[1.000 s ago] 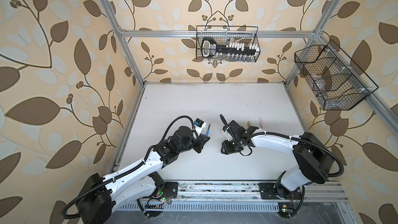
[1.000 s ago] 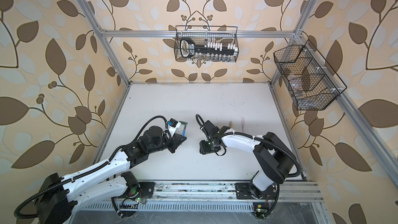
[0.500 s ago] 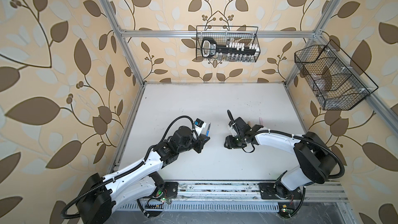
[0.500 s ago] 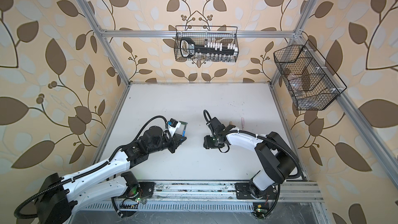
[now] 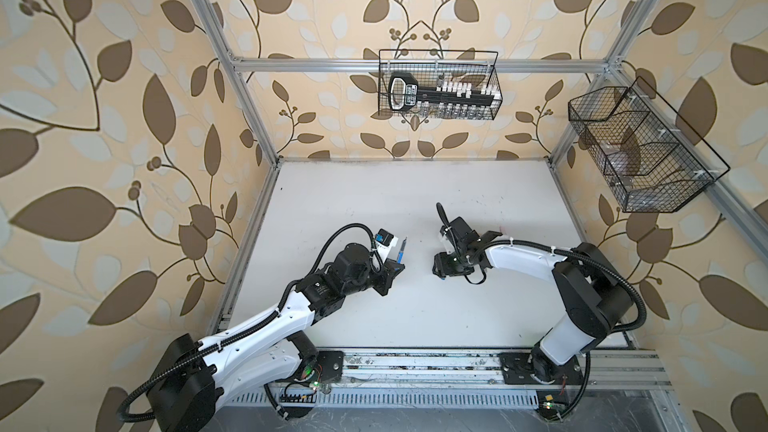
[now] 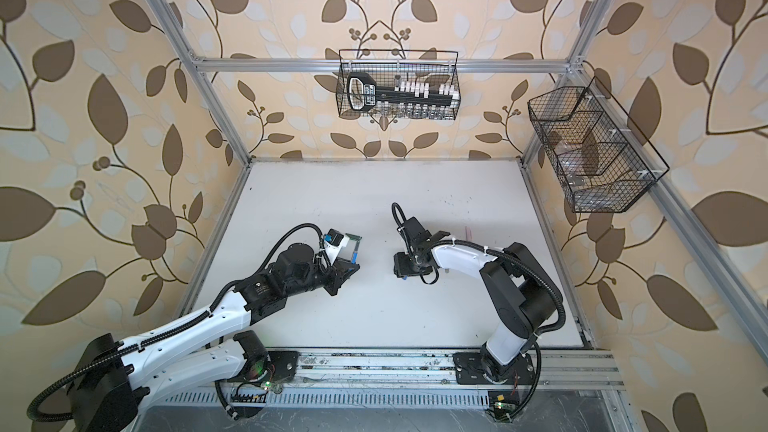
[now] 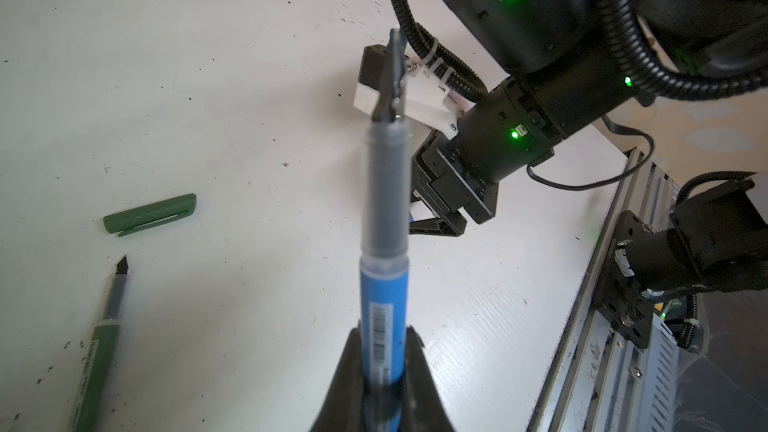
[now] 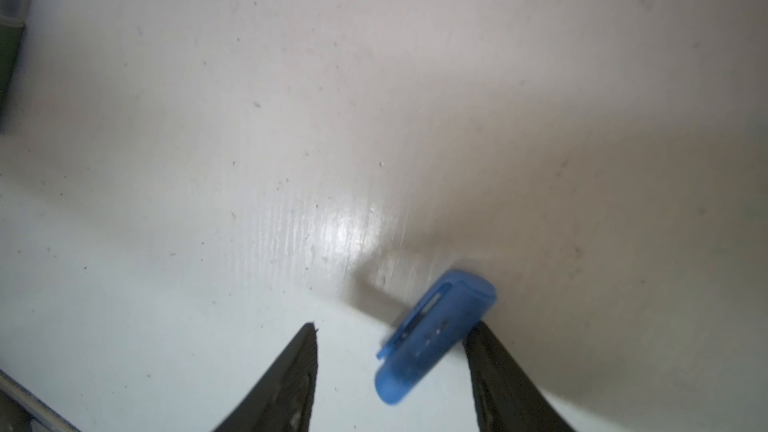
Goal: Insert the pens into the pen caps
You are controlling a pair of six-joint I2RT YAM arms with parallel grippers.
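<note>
Top views: stereo pair mounted high over front rail (image 5: 415, 361), aimed steeply down and toward back wall. Far, wide: both top views hold whole table (image 5: 415, 184), left arm (image 5: 270, 326), right arm (image 5: 519, 253), back basket (image 5: 457, 64); framing nearly equal, slight sideways offset. Left wrist camera: sits behind left gripper (image 7: 382, 332), looks along blue pen (image 7: 384, 243) across table toward right arm and rail; close. Right wrist camera: looks past right gripper (image 8: 395, 326) onto table; very close, blurred. Both wrist views catch green pen (image 7: 99, 347).
</note>
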